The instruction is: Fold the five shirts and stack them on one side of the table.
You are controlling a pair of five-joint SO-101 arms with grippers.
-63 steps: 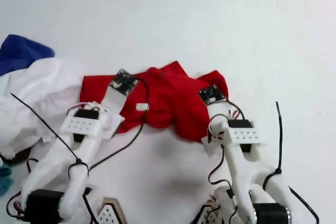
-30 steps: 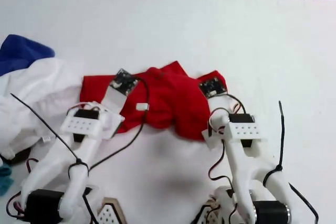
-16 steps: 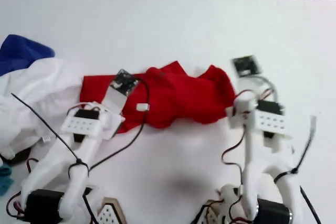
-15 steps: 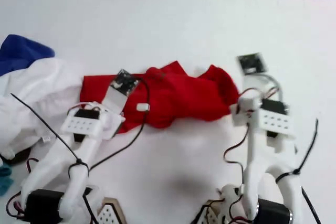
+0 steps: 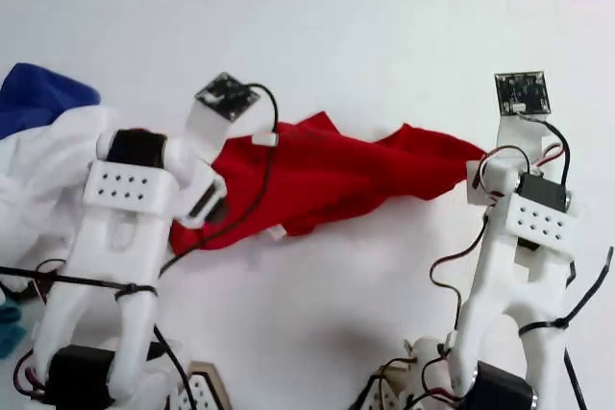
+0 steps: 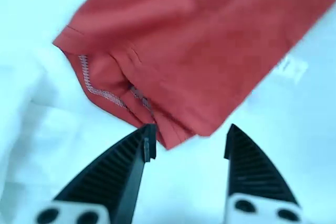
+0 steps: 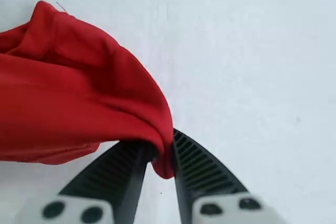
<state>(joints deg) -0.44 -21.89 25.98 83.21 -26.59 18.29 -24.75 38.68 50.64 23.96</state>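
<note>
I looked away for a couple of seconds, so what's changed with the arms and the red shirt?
The right gripper, shut on a corner of the red shirt, swung out to the right and stretched it out. The left gripper moved forward and hangs open over the other end. The white shirt and blue shirt stayed put.

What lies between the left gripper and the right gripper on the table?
The red shirt spans that stretch, as the high view shows. The right gripper is shut on one end; the left gripper stands open at the other.
</note>
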